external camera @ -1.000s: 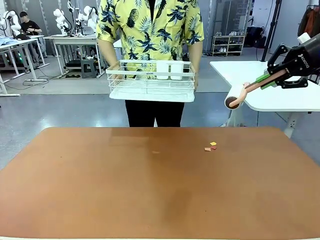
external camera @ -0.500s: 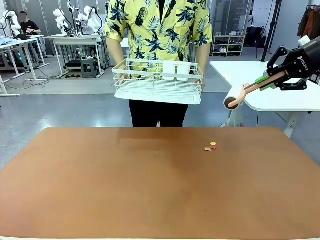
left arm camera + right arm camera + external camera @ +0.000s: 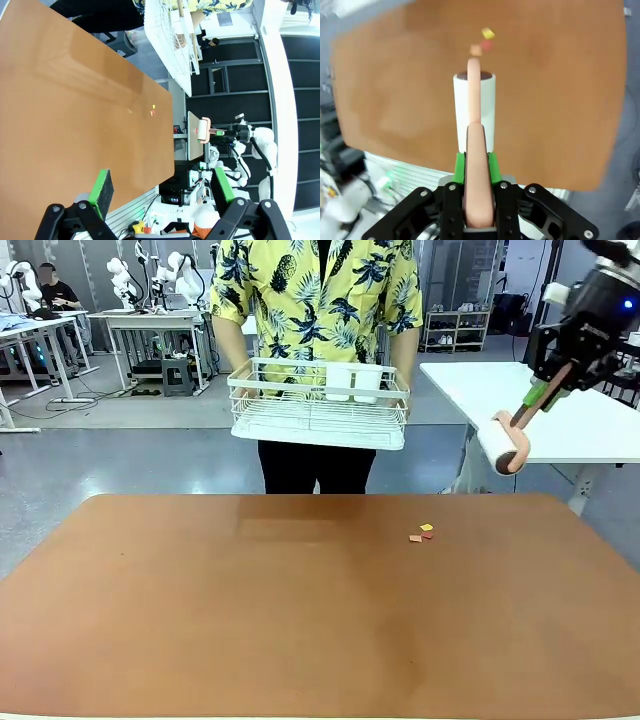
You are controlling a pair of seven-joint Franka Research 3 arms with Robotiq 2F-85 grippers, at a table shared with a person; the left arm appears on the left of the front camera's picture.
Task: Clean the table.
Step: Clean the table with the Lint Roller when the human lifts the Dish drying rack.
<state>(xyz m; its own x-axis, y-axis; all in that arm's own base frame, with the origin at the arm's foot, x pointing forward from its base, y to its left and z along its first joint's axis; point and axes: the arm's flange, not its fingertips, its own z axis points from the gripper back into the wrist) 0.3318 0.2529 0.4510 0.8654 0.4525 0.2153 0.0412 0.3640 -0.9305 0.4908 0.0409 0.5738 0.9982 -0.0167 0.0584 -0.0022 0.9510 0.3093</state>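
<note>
Table [image 3: 300,620] — coloured scraps [image 3: 422,534], right gripper [image 3: 543,392] clamping lint roller [image 3: 503,447]

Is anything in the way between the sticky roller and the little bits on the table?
Nothing visible is. The right gripper holds the lint roller in the air, and only bare table lies around the small scraps.

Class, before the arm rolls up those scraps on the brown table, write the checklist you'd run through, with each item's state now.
1. Grip: right jaws shut on the lint roller: ok.
2. Contact: roller on the table: not ok, it hangs in the air.
3. Target: scraps uncovered near the far edge: ok.
4. Clearance: white rack held by the person, off the table: ok.
5. Other arm: left jaws open, holding nothing: ok.
</note>
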